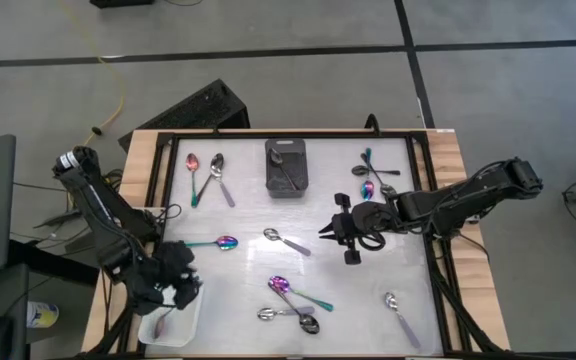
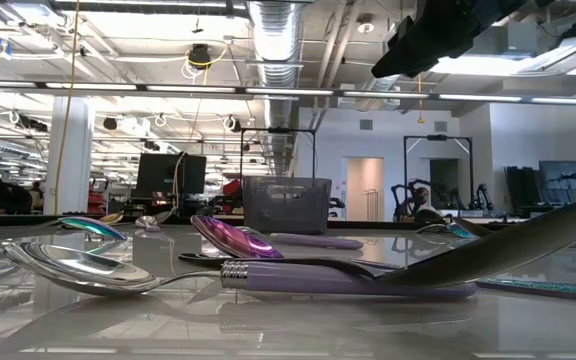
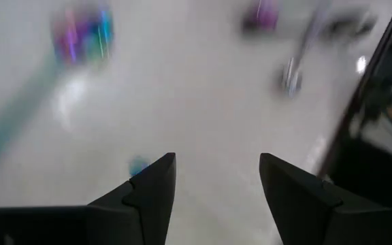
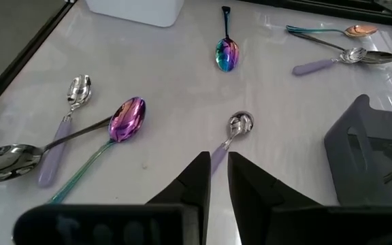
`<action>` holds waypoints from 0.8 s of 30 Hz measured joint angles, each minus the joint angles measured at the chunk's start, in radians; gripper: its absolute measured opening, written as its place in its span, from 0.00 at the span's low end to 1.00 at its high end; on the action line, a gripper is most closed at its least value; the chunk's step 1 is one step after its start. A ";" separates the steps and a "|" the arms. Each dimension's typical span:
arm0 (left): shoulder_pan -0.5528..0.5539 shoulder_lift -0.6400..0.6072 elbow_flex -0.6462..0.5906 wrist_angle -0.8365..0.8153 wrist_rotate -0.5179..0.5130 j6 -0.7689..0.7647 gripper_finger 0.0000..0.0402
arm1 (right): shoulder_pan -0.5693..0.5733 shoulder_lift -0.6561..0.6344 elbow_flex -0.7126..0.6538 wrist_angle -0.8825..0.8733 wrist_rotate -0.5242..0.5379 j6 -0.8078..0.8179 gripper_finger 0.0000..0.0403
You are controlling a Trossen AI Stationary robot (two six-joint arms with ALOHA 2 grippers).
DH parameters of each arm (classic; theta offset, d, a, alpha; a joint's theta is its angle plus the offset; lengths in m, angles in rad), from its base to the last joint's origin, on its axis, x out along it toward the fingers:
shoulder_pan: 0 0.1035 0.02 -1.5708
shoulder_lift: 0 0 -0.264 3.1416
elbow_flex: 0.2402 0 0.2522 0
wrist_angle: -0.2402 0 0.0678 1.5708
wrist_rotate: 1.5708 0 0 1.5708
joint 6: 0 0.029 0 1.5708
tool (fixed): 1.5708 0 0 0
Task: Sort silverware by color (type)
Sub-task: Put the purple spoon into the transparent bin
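- While moving fast above the near-left corner of the table, over the white rectangular plastic tray (image 1: 184, 332): left gripper (image 1: 176, 288), fingers spread, nothing between them.
- Inside that tray: 1 slim spoon (image 1: 158, 323), pinkish, finish hard to tell.
- Right gripper (image 1: 326, 232) mid-table, well above the surface, fingers drawn almost together, holding nothing.
- Just beyond its tips: silver spoon with lilac handle (image 1: 286, 241). Rest of the slim metal silverware scattered: iridescent rainbow spoon with teal handle (image 1: 220, 243) near the tray, crossed heap of mixed spoons (image 1: 293, 300) near the front edge, more at both far corners.
- Small black rectangular bin (image 1: 271, 172) at the far edge, 1 dark piece inside.
- Risk: fingers that narrow likely to press on the lilac handle and skid it aside unless widened before descent.
- Risk: picking from the crossed heap, likely to drag a neighbour of the wrong finish.
- High view only: both arms, tray contents.
- Right wrist view: the slit between the fingers (image 4: 197, 178), the bowl of the silver spoon.
- Left wrist view only: the empty gap.
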 joint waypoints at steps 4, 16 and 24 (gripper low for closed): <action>0.015 0.000 -0.042 0.020 -0.357 0.184 0.49 | -0.016 0.000 0.000 0.003 0.000 -0.039 0.19; 0.453 0.000 -0.201 0.324 -0.247 0.656 0.49 | -0.117 0.000 0.000 0.001 -0.003 -0.164 0.19; 0.668 0.000 -0.248 0.796 0.106 1.183 0.49 | -0.169 0.000 0.000 -0.002 -0.003 -0.114 0.19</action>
